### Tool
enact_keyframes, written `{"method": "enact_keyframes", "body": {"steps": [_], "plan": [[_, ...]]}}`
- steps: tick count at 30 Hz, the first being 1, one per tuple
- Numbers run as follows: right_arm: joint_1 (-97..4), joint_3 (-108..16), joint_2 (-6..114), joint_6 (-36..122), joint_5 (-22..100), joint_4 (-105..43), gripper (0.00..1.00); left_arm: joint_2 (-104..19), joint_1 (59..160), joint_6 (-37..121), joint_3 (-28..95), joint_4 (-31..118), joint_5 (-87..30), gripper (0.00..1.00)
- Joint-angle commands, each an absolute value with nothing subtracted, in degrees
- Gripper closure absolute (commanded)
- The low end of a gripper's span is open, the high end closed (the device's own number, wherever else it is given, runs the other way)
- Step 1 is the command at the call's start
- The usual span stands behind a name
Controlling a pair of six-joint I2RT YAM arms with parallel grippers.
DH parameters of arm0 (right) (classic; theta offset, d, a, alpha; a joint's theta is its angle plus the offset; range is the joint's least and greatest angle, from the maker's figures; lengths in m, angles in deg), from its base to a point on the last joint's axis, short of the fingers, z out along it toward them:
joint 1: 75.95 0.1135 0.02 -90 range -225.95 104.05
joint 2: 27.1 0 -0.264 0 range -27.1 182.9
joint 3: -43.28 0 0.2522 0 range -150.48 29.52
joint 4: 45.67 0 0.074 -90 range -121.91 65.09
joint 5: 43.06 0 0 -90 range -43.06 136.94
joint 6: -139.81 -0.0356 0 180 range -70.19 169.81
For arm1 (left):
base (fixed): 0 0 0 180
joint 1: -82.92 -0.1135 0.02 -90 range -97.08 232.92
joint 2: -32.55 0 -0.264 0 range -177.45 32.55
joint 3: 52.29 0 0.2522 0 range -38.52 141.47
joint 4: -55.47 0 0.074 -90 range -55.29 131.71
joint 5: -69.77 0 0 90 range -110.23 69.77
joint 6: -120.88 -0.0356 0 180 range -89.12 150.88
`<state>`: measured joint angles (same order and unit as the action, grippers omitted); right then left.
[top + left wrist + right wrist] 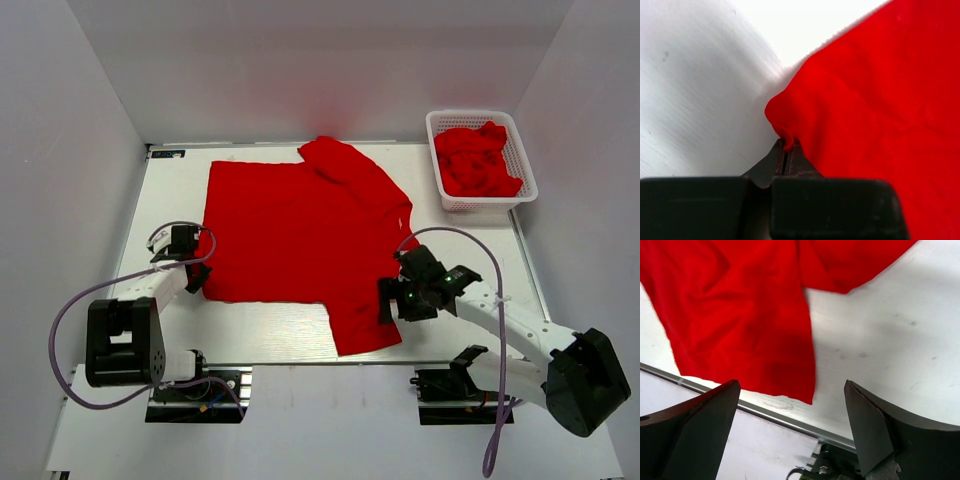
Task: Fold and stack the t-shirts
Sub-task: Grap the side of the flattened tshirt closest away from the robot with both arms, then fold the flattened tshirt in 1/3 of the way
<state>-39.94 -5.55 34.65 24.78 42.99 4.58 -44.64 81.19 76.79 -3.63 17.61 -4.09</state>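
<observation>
Crumpled red t-shirts [478, 162] in mesh basket [480, 116]

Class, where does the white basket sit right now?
In the overhead view, the white basket sits at the far right corner of the table, right of the spread red shirt, with crumpled red shirts inside.

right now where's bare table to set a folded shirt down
The widest bare table is the near strip between the hem of the spread t-shirt and the near edge. There is also room on the right, between the shirt and the table edge, nearer than the basket. It is crowded in the centre and around the left hand and right hand.
</observation>
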Motion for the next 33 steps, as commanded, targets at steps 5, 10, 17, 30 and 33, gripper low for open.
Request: {"method": "enact_keyframes", "body": {"steps": [5, 10, 17, 30, 33], "plan": [[-32.6, -2.3, 37.9, 13.3, 49.1, 2.0, 0.11, -40.9, 81.5, 76.6, -7.9, 11.1, -9.0, 1.0], [-31.6, -0.8, 41.0, 11.2, 50.0, -2.7, 0.18, -39.7, 81.5, 76.6, -8.5, 10.4, -9.0, 1.0], [-29.8, -1.2, 43.4, 9.2, 45.5, -3.6, 0.87, -40.2, 81.5, 76.6, -7.4, 8.8, -13.0, 1.0], [-29.1, -5.2, 21.6, 0.6, 40.3, 21.2, 1.0, -33.0, 81.5, 78.8, -5.1, -6.7, -14.1, 1.0], [-28.3, -3.6, 19.8, 0.0, 38.0, 19.0, 1.0, -30.4, 81.5, 78.8, -4.6, -10.0, -12.9, 1.0]]}}
